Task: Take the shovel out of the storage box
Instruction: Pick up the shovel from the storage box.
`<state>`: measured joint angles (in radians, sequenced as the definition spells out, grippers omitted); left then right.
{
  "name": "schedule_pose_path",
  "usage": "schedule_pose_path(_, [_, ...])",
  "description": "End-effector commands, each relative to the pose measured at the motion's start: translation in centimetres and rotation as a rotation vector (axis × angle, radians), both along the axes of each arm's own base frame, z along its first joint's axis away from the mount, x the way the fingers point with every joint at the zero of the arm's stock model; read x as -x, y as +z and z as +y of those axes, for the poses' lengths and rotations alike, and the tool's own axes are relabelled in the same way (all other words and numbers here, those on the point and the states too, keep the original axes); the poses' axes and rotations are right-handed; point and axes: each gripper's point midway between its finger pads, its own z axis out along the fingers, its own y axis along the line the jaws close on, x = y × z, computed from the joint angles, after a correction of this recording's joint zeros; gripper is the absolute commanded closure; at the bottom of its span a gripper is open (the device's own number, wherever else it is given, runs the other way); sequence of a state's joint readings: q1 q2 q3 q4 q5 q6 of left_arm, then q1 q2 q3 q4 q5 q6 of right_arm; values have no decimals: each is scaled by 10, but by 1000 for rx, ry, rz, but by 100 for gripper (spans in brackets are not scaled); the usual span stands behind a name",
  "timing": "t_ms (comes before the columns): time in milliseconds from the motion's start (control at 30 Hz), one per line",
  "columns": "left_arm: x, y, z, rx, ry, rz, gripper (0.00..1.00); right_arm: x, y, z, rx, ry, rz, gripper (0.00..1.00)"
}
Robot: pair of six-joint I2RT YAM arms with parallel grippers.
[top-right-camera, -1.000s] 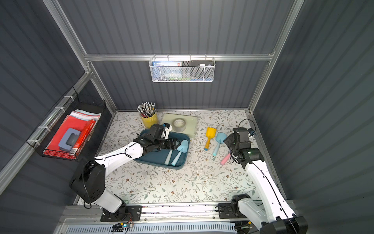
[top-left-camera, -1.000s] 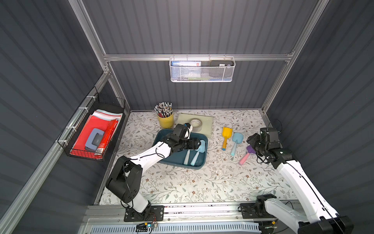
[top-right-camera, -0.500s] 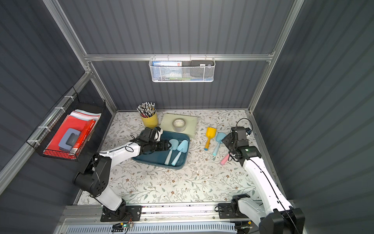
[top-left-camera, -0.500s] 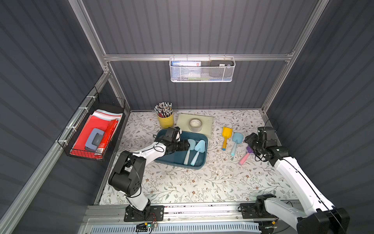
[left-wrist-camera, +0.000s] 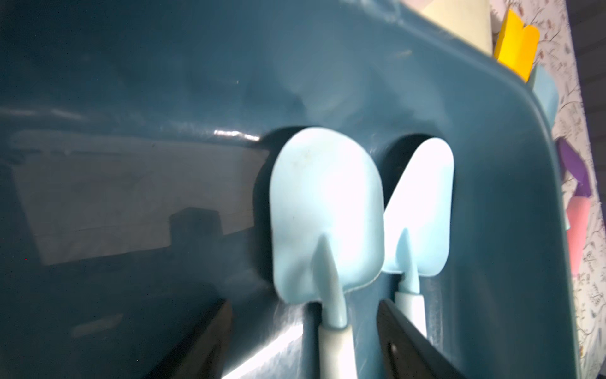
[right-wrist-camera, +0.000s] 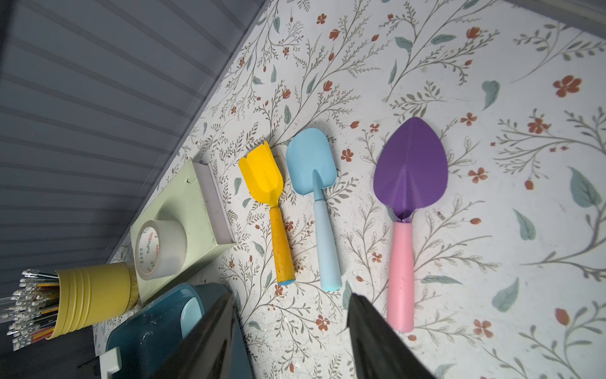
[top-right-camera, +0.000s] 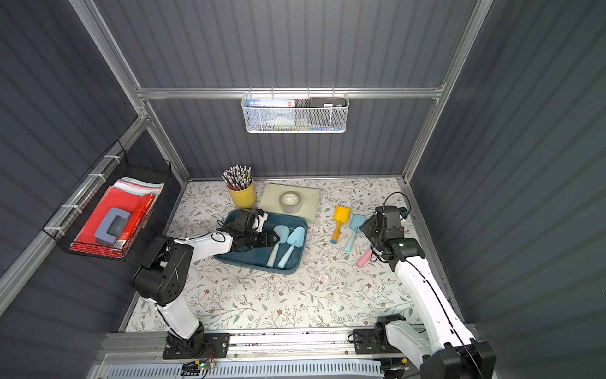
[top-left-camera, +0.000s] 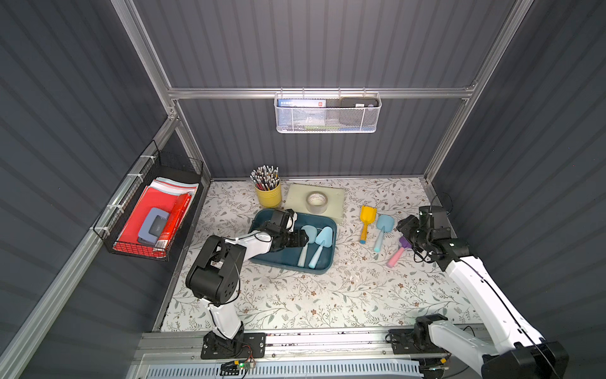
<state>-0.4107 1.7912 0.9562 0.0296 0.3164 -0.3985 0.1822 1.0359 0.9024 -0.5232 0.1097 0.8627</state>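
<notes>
The storage box [top-left-camera: 285,259] [top-right-camera: 252,259] is a shallow teal tray holding two light blue shovels side by side. One has a rounded blade [top-left-camera: 310,231] [left-wrist-camera: 324,210]. The other has a pointed blade [top-left-camera: 324,234] [left-wrist-camera: 423,210]. My left gripper [top-left-camera: 303,239] [left-wrist-camera: 303,306] lies low inside the box, open. Its fingers straddle the rounded shovel's neck with a gap on one side. My right gripper [top-left-camera: 405,229] [right-wrist-camera: 292,298] hovers open over the table to the right, holding nothing.
Three more shovels lie on the floral table right of the box: yellow [top-left-camera: 366,218], blue [top-left-camera: 382,229] and purple with a pink handle [top-left-camera: 398,251]. Behind the box stand a yellow pencil cup [top-left-camera: 268,193] and a tape roll [top-left-camera: 316,202] on a pale green board. Baskets hang on the walls.
My left arm has sunk lower into the box, and its jaws have narrowed around the rounded shovel's neck. The right arm has barely shifted.
</notes>
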Motion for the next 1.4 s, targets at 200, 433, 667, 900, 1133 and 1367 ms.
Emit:
schedule_pose_path(200, [5,-26,-13,69,-50,51,50,1,-5,0,13,9,5,40])
schedule_pose_path(433, [5,-29,-12,58,-53,54,81,1,-8,1,9,13,13,40])
schedule_pose_path(667, [1,-26,-13,55,-53,48,96,-2,-10,4,4,25,17,40])
schedule_pose_path(900, [-14,7,-17,68,-43,-9,100,-4,-13,7,-5,38,22,40])
schedule_pose_path(1133, [-43,103,-19,125,1,-174,100,-11,-7,25,-32,125,-25,40])
schedule_pose_path(1367, [-64,202,-20,222,71,-313,100,-13,30,103,-271,482,-272,33])
